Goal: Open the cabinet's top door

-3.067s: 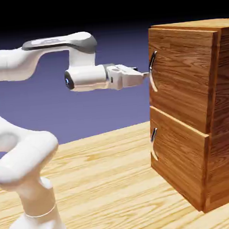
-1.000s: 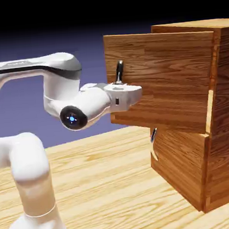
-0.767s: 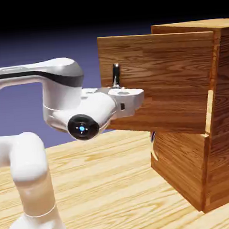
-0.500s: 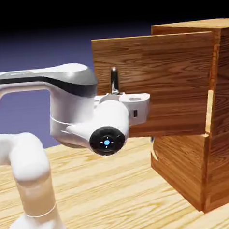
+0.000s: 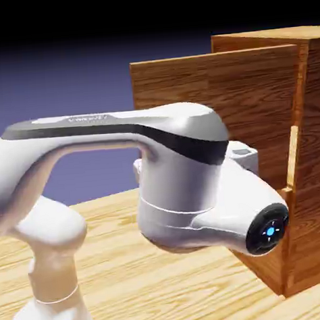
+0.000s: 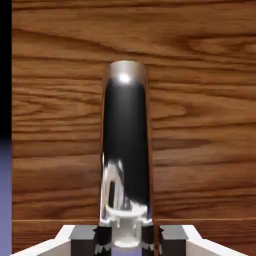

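The cabinet stands at the exterior view's right. Its top door is swung wide open, its wood panel facing the camera. My arm's wrist covers the door's lower part, the handle and the gripper in that view. In the hand view the dark-and-silver handle rises large against the door's wood. My gripper straddles the handle's base, with the black fingertips standing a narrow gap off each side of it. The jaws look slightly open, not pressing the handle.
The wooden table runs below the arm. The cabinet's lower part shows only as a strip behind the wrist. In the hand view the door's edge lies at far left with backdrop beyond.
The top door has swung a little further open. My wrist has come down and toward the camera, now hiding the handle in the exterior view.
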Robot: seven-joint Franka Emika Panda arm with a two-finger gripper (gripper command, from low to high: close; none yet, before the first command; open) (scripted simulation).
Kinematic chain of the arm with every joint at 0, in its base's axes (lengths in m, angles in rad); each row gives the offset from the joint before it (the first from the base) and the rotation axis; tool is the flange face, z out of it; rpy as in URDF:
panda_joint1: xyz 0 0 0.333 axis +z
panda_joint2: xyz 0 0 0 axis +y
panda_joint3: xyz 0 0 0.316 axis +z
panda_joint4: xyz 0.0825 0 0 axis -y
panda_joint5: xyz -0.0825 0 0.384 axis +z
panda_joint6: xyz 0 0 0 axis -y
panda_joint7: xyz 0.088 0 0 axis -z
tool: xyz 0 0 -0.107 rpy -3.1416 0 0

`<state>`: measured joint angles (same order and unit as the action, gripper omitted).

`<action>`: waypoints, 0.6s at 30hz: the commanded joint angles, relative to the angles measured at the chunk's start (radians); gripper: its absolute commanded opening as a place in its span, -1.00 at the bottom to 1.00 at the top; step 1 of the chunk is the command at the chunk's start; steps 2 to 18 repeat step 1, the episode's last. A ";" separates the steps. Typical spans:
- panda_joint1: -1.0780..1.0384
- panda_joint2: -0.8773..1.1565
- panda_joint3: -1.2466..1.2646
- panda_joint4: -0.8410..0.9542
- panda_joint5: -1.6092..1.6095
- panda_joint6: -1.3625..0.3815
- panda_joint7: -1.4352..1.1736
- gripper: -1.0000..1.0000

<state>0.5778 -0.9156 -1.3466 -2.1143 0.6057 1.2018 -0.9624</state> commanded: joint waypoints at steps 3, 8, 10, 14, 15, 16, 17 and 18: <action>0.000 0.000 0.000 0.000 0.000 0.000 0.000 1.00; 0.000 0.000 0.000 0.000 0.000 0.000 0.000 1.00; 0.000 0.000 0.000 0.000 0.000 0.000 0.000 1.00; 0.000 0.000 0.000 0.000 0.000 0.000 0.000 1.00; 0.000 0.000 0.000 0.000 0.000 0.000 0.000 1.00; 0.000 0.000 0.000 0.000 0.000 0.000 0.000 1.00; 0.000 0.000 0.000 0.000 0.000 0.000 0.000 1.00; 0.000 0.000 0.000 0.000 0.000 0.000 0.000 1.00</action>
